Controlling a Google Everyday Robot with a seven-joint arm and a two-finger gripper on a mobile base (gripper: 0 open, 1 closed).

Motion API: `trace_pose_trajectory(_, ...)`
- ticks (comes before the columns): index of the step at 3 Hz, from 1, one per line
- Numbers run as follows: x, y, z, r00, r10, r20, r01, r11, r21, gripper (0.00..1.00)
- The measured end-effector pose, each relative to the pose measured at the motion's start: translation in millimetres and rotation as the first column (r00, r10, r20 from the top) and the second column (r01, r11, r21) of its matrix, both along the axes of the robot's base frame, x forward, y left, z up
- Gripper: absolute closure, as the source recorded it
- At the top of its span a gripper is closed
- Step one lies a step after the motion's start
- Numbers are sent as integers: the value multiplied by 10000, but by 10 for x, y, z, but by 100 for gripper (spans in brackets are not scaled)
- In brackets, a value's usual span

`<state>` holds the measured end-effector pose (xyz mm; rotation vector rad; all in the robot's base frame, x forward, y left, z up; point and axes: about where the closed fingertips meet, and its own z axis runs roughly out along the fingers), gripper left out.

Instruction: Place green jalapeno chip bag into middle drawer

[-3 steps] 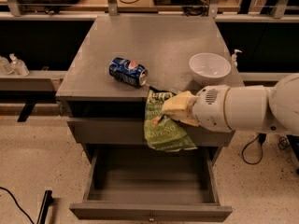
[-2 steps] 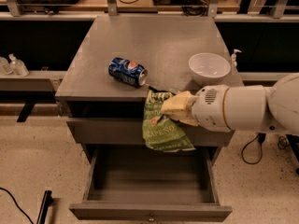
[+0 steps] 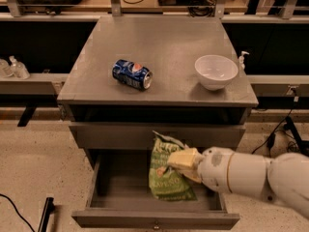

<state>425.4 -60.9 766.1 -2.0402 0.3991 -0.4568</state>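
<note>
Pincer (image 3: 176, 160), bag (image 3: 165, 181) over drawer (image 3: 154, 220); can (image 3: 132, 74) above

1. On the cabinet top (image 3: 164, 37) we see a can (image 3: 132, 74) lying on its side toward the left and a bowl (image 3: 216, 71) standing toward the right, the two well apart.
2. Under the top sits the upper drawer (image 3: 120, 135), pushed in. Below it the middle drawer (image 3: 154, 220) is pulled out toward us.
3. The chip bag (image 3: 166, 178) hangs upright, its top in front of the upper drawer and its lower end inside the open middle drawer, right of centre. We cannot tell whether it touches the drawer floor.
4. The gripper (image 3: 182, 161) reaches in from the right, clamped on the bag's right side, above the middle drawer.
5. Its arm (image 3: 251, 175) runs off to our right, past the drawer's right side.
</note>
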Motion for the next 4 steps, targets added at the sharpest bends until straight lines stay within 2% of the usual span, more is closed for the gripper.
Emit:
trace_pose_trajectory(1,-381,-102,-752,9893,-246,-1436,221,9996,-188,100)
trace_pose_trajectory(2,-386,-103,-759,9892,-242,-1446,216,9996,-194,100)
trace_pose_trajectory(3,-168,-264,-1056,9825,-771,-1696,773,9970,-58,100)
trace_pose_trajectory(4,171,-509,-1590,9606,-1668,-2221,1752,9844,185,100)
